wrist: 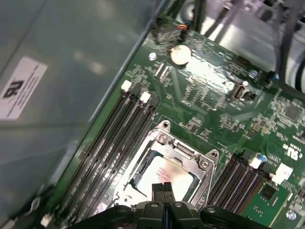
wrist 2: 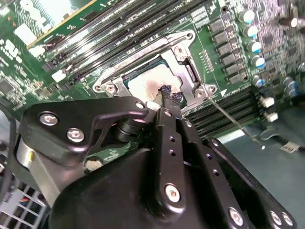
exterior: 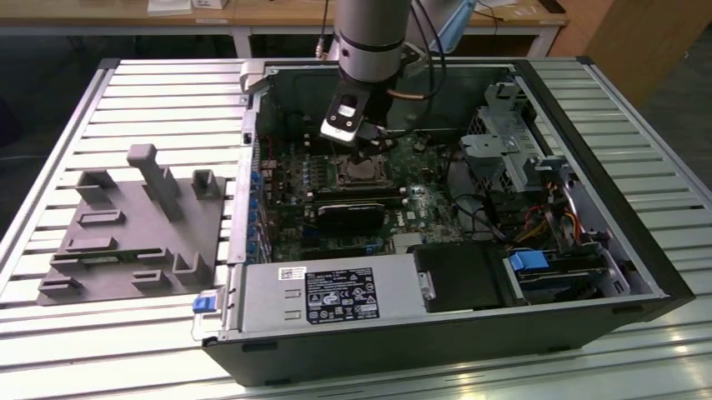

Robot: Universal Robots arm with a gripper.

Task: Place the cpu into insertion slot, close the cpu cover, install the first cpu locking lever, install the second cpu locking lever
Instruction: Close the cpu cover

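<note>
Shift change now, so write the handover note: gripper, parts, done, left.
Gripper: shut, black fingertips together, holding nothing, at the chip's face.
Pale silver-grey square cpu: lies in the shiny-rimmed square insertion slot.
Thin silver metal cpu cover frame: appears down around the chip.
Thin wire locking lever: sticks out free beside the socket, not latched.
Done: cpu placed; cover looks closed.
Left: that lever; I cannot make out the second one's state.
</note>
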